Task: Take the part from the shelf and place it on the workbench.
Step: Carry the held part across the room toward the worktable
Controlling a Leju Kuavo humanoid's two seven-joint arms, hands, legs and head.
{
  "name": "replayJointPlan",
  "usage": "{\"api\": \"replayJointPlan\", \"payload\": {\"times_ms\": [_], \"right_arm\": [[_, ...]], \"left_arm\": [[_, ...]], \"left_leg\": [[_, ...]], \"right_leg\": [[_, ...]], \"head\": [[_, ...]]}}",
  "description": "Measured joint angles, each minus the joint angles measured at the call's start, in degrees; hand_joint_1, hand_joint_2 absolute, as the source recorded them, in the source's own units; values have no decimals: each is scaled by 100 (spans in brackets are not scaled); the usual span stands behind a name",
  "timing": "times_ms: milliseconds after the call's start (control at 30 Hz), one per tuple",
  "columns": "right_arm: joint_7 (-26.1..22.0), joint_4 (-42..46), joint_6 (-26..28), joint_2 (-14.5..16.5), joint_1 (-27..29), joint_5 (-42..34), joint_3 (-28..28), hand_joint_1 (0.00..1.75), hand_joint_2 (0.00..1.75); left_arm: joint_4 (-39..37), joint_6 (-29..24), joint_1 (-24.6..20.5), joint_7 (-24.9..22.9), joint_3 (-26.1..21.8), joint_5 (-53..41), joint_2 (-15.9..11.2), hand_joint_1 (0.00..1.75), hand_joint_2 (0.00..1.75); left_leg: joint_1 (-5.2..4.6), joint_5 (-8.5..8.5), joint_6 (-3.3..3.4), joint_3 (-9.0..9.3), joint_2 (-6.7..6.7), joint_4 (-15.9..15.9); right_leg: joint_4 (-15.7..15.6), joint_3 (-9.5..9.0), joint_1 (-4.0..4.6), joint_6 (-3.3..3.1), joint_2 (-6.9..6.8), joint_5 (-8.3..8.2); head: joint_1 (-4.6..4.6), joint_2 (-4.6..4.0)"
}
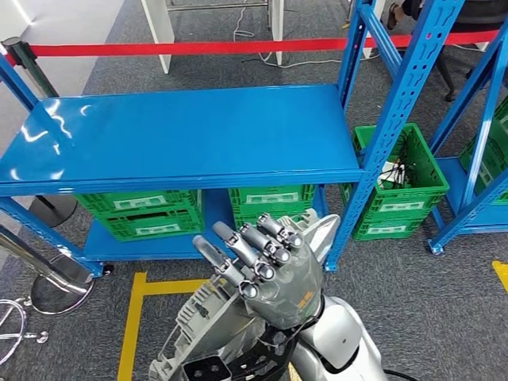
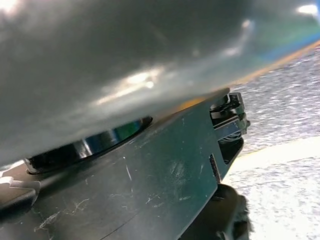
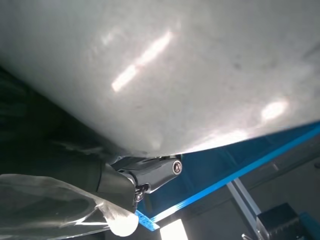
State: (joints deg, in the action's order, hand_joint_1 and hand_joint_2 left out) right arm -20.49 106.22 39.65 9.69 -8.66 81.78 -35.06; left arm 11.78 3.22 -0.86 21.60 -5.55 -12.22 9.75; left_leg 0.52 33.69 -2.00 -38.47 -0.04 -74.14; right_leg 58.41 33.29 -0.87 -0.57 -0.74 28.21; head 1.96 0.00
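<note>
Gripping the grey metal part (image 1: 206, 329) from above, right hand (image 1: 272, 270) lay with fingers (image 1: 240, 246) stretched over its top, in front of the blue shelf (image 1: 179, 135). Part held off the shelf, low before it. Left hand's grasp: cannot tell; close against the part's underside (image 2: 151, 170).

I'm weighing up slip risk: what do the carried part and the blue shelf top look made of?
The part looks like cast metal, matte silver-grey with ribbed edges, possibly aluminium. The shelf top looks like painted steel, glossy blue, mirroring the ceiling lights.
</note>
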Motion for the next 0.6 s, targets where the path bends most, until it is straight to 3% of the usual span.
{"api": "replayJointPlan", "payload": {"times_ms": [33,100,167,200,267,300,367,400,433,467,500,533,600], "right_arm": [[-8,0,0,4,2,-1,10,175,175],[-18,8,1,25,5,0,26,175,175],[-34,33,2,50,8,1,43,175,175],[-49,49,2,58,14,2,53,175,175],[-88,84,2,62,50,9,82,175,175],[-112,103,2,62,74,15,100,175,175],[-167,143,2,62,118,25,141,175,175],[-199,170,2,62,143,29,162,175,175],[-231,201,2,62,172,37,180,175,175],[-269,237,2,63,208,45,198,175,175],[-308,279,2,67,245,52,217,175,175],[-345,325,2,75,275,57,235,175,175],[-399,426,2,109,310,56,272,175,175]], "left_arm": [[0,-6,1,0,1,-13,-3,0,0],[0,-13,2,0,2,-36,-10,0,0],[0,-22,-4,3,5,-55,-9,0,0],[0,-31,-6,5,8,-68,-8,0,0],[-2,-51,1,8,15,-95,-6,0,0],[-2,-59,4,8,21,-107,-5,0,0],[-2,-75,4,8,32,-133,-7,0,0],[-2,-86,5,8,36,-150,-9,0,0],[-2,-100,4,1,39,-170,-13,0,0],[-2,-112,4,-10,44,-192,-19,0,0],[-3,-122,6,-24,52,-207,-24,0,0],[-3,-131,9,-39,66,-220,-29,0,0],[-4,-141,13,-65,100,-229,-33,0,0]], "left_leg": [[13,-158,0,200,0,210],[24,-351,19,747,-8,970],[4,-313,76,1090,-19,1570],[-15,-292,110,1124,-21,1691],[-12,-352,195,1053,-8,1760],[-8,-403,246,1003,2,1782],[-22,-521,341,876,20,1789],[-41,-578,373,799,22,1777],[-64,-633,393,719,24,1763],[-87,-687,405,637,26,1749],[-109,-740,414,554,27,1734],[-130,-793,417,473,27,1720],[-166,-891,408,342,24,1689]], "right_leg": [[12,74,-2,12,1,-49],[31,187,3,59,10,-139],[22,251,11,131,12,-247],[7,277,11,173,9,-310],[-4,348,2,253,15,-349],[76,407,0,284,25,-227],[554,564,0,310,45,287],[931,648,4,314,49,567],[1288,700,10,310,51,744],[1534,697,18,299,52,789],[1614,618,28,279,52,714],[1484,439,43,245,52,555],[751,-161,96,147,51,333]], "head": [[-5,0],[-18,0],[-30,0],[-34,0],[-31,0],[-23,0],[-7,0],[1,0],[2,0],[3,0],[2,0],[2,0],[1,1]]}}
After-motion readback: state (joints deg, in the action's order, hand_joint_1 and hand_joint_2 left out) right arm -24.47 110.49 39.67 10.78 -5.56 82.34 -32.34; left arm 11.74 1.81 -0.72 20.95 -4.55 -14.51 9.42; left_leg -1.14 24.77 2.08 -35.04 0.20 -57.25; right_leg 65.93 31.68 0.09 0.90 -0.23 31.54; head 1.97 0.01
